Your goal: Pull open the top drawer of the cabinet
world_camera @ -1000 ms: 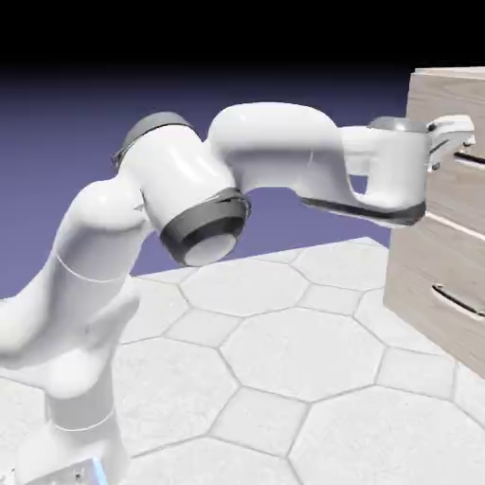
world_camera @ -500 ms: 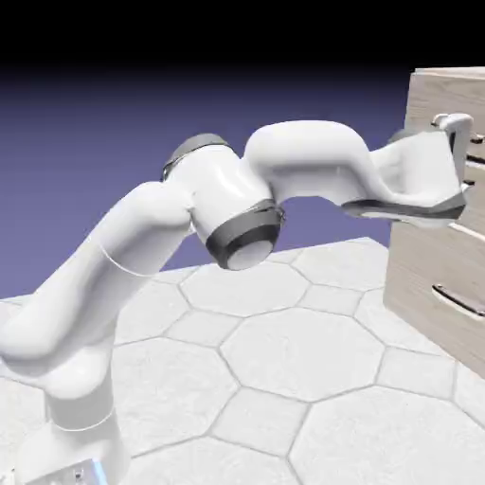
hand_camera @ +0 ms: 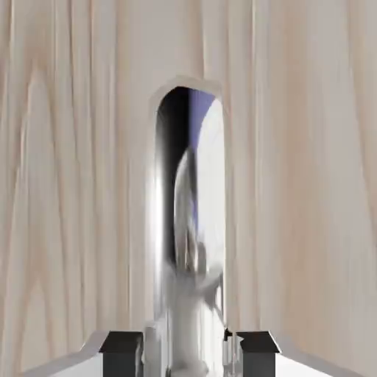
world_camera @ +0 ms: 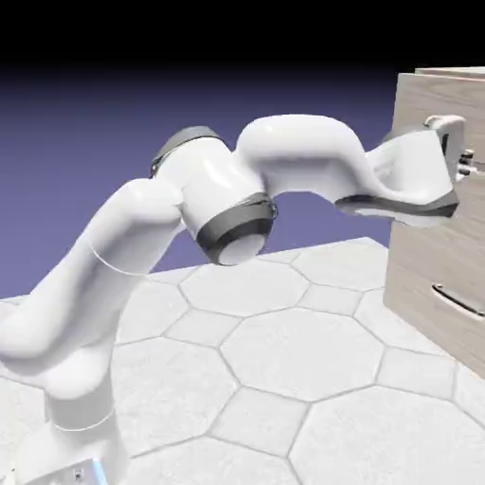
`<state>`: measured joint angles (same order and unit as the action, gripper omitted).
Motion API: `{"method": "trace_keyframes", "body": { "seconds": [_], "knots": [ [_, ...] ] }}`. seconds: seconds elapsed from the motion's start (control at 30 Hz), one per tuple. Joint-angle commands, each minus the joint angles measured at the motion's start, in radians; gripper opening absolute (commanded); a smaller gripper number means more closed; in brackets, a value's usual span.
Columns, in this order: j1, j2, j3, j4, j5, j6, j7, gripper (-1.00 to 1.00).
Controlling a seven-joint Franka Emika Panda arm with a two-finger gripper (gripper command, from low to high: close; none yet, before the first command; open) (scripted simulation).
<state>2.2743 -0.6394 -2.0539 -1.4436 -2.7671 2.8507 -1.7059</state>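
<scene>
Now your gripper (hand_camera: 189, 352) has its jaws closed on the silver handle (hand_camera: 190, 243) of the top drawer (world_camera: 426, 104), which juts slightly farther left from the cabinet (world_camera: 422, 275) than a second ago.

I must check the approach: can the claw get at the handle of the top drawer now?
Probably yes: the claw already sits at the top drawer, its handle between the fingertips, nothing between.

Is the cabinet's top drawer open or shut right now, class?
Slightly open. In the exterior view the top drawer front stands proud of the lower drawer, with the gripper at its handle.
</scene>
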Motion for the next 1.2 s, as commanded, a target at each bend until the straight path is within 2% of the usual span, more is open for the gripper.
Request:
{"method": "trace_keyframes", "body": {
  "seconds": [0.0, 0.27, 0.53, 1.03, 1.17],
  "knots": [
    [-0.030, 0.021, 0.020, -0.036, -0.012, -0.008, 0.024, -1.00],
    [-0.312, 0.187, 0.226, -0.297, -0.091, -0.059, 0.215, -1.00],
    [-0.602, 0.270, 0.477, -0.453, -0.130, -0.081, 0.321, -1.00],
    [-1.146, 0.241, 0.990, -0.686, -0.131, -0.109, 0.348, -1.00],
    [-1.213, 0.127, 1.079, -0.751, -0.101, -0.151, 0.235, -1.00]
  ]
}}
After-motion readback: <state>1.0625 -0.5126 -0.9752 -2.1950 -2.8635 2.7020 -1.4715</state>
